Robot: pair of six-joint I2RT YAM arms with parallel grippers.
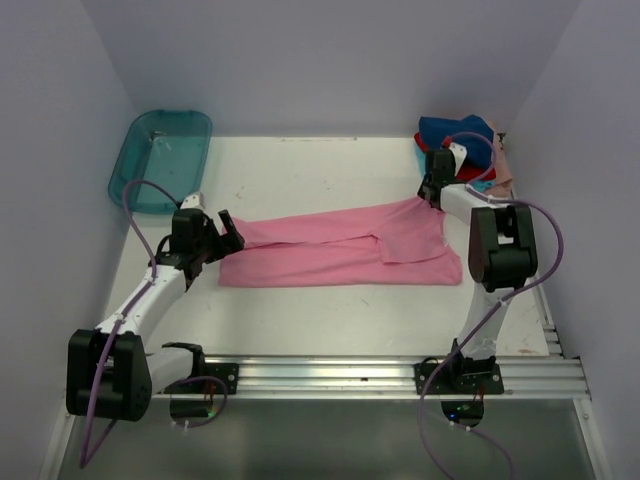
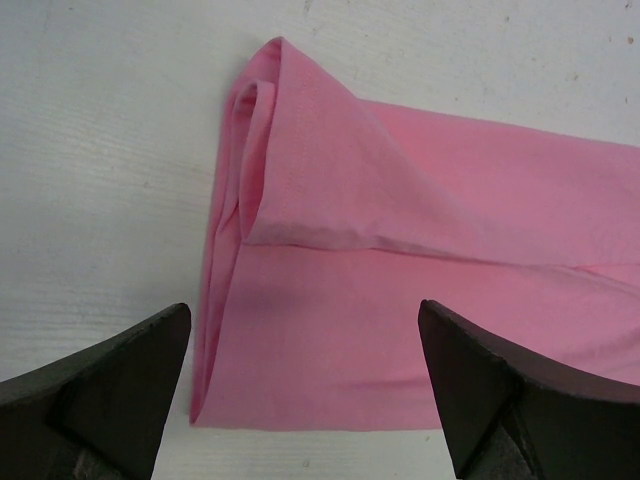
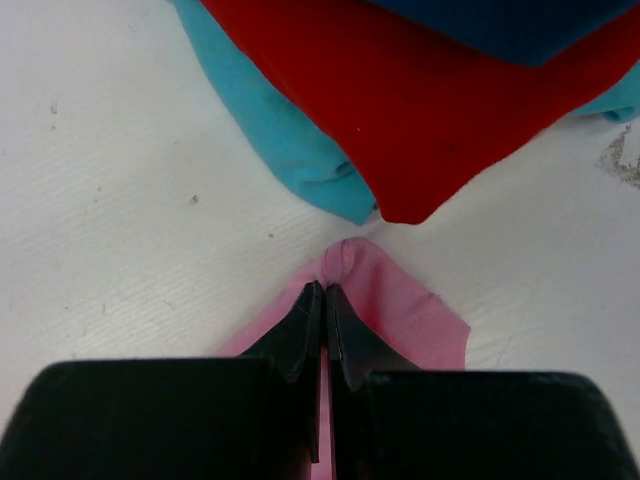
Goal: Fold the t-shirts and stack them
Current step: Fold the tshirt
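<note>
The right arm (image 1: 495,245) hid part of the shirt pile (image 1: 458,128) in the far right corner. The pink shirt (image 1: 340,250) lay flat across the white tabletop (image 1: 330,320). The right jaws were clamped on its right end; the left jaws stood wide apart over its left end. Pale purple walls (image 1: 330,60) stood around.

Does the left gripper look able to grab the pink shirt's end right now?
Probably yes: the left gripper stands open right at the folded end of the pink shirt, with nothing lying between.
</note>
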